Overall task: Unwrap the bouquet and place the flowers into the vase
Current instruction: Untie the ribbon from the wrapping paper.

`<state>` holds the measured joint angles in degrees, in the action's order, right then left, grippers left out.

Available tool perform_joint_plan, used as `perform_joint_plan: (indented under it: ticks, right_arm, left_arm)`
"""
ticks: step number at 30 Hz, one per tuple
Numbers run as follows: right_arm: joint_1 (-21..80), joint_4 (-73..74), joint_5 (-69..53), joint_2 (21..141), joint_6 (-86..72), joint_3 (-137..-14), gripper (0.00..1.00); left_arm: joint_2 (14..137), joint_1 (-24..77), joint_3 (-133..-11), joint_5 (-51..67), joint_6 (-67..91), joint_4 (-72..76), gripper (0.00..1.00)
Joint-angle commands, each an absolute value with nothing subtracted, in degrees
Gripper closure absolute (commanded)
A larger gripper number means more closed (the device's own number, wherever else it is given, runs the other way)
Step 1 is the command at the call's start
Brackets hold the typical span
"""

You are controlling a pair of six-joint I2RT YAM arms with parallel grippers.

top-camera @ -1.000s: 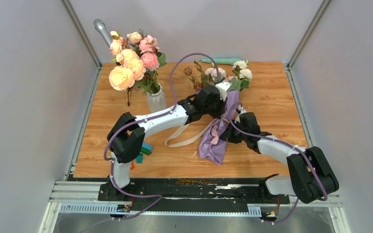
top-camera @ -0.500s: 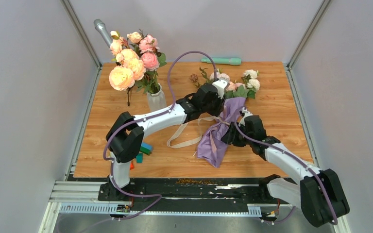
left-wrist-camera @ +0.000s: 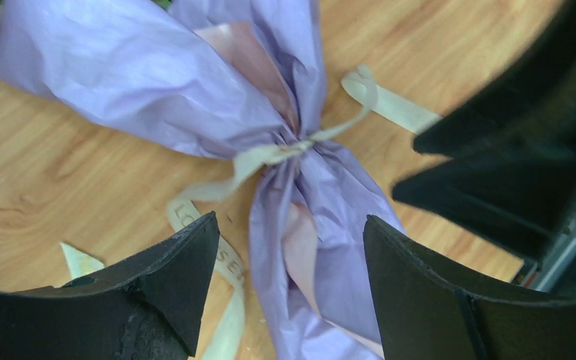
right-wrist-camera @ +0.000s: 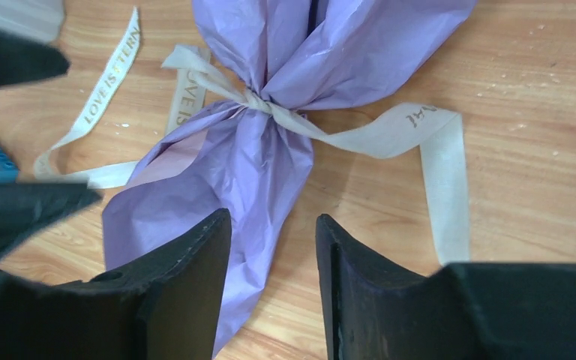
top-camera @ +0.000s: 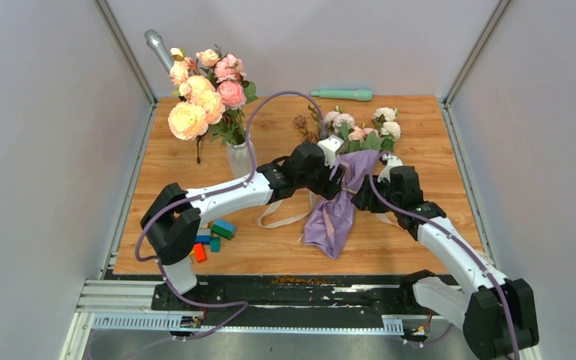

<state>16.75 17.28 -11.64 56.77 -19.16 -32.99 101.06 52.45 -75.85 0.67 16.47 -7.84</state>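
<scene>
The bouquet lies on the table, its lilac paper tied at the waist by a beige ribbon. Its small white and pale pink flowers point to the far side. My left gripper hangs open just above the paper below the knot, holding nothing. My right gripper is open on the bouquet's right side, over the paper's edge and bare wood. In the wrist views, the left gripper straddles the paper tail and the right gripper stands narrower. The white vase stands at the left.
Large peach and pink blooms fill the vase. Coloured toy bricks lie near the left arm. A green cylinder rests at the back edge, a silver rod leans in the back left corner. Ribbon tails trail to the left and right.
Both grippers have opened and let go of the bouquet, which has settled onto the table with its flowers further right. The left arm has swung leftward, the right arm has reached further forward.
</scene>
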Motion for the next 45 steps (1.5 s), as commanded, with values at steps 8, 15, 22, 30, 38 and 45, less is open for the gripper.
perform_joint_plan:
  ticks: [8, 15, 22, 30, 38, 45]
  right_arm:
    - [16.08, 10.06, -14.17, 67.80, -11.26, -40.16, 0.61]
    - [16.06, 8.03, -14.72, 72.56, -7.88, -42.53, 0.65]
    - [16.03, 5.78, -18.15, 76.32, -7.82, -44.36, 0.69]
    - [16.08, 4.56, -19.68, 78.15, -6.84, -44.12, 0.72]
    - [16.14, 4.33, -18.73, 80.87, -5.71, -44.85, 0.73]
    - [17.19, 2.95, -13.80, 82.30, -5.54, -44.91, 0.78]
  left_arm:
    - [98.94, 53.44, -65.73, 4.03, 25.64, -2.84, 0.18]
    - [101.31, 53.44, -65.49, 3.62, 26.31, -1.48, 0.23]
    - [103.11, 53.35, -65.81, 3.49, 26.74, -0.76, 0.50]
    - [103.94, 53.31, -65.79, 3.40, 26.79, -0.62, 0.70]
    - [104.26, 53.35, -65.77, 3.08, 26.29, -1.08, 0.96]
    - [104.34, 53.35, -65.66, 3.42, 25.89, -1.38, 1.00]
